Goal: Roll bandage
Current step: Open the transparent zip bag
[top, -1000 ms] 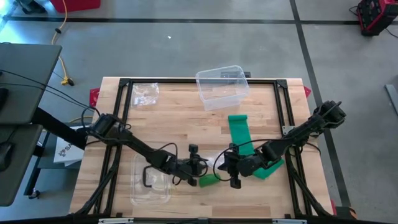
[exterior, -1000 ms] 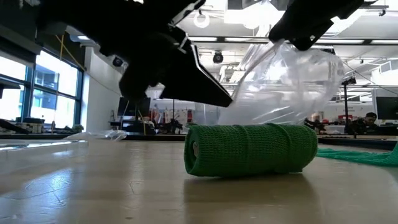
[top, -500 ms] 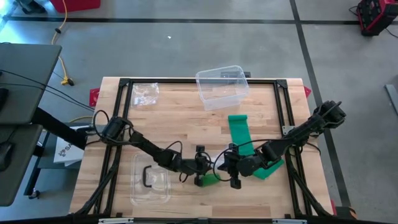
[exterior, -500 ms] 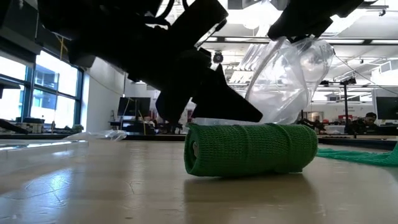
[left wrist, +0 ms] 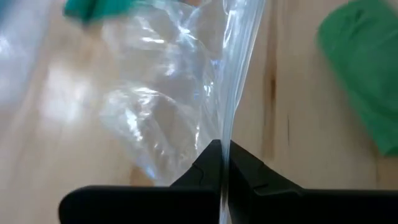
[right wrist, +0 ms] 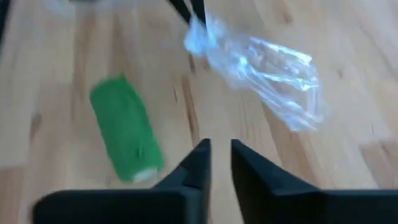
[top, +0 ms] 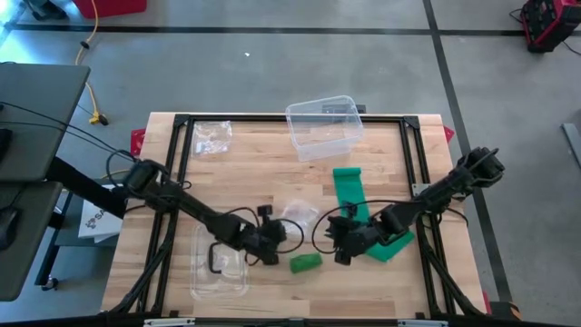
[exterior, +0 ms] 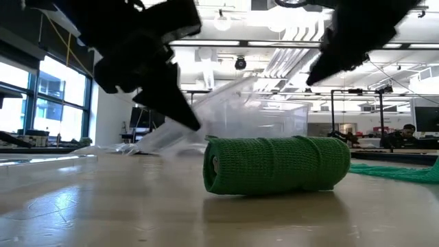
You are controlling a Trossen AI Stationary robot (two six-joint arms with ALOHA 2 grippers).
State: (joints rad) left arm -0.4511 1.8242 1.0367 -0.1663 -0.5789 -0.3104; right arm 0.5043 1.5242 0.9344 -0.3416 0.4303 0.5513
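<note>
1. Green rolled bandage (top: 305, 262) lies free on the worktop (top: 245, 173), between both arms.
2. Clear plastic bag (top: 298, 214) hangs beyond it, pinched by the left gripper (top: 275, 234) fingers.
3. Right gripper (top: 340, 248) hovers beside the roll, fingers slightly parted, empty.

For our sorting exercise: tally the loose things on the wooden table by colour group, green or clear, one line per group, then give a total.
Green: 2, the rolled bandage and the unrolled bandage strip.
Clear: 4, the upright bin, the crumpled bag near the far left corner, the flat tray at the near left, and the bag held by the left gripper.
Total: 6
</note>
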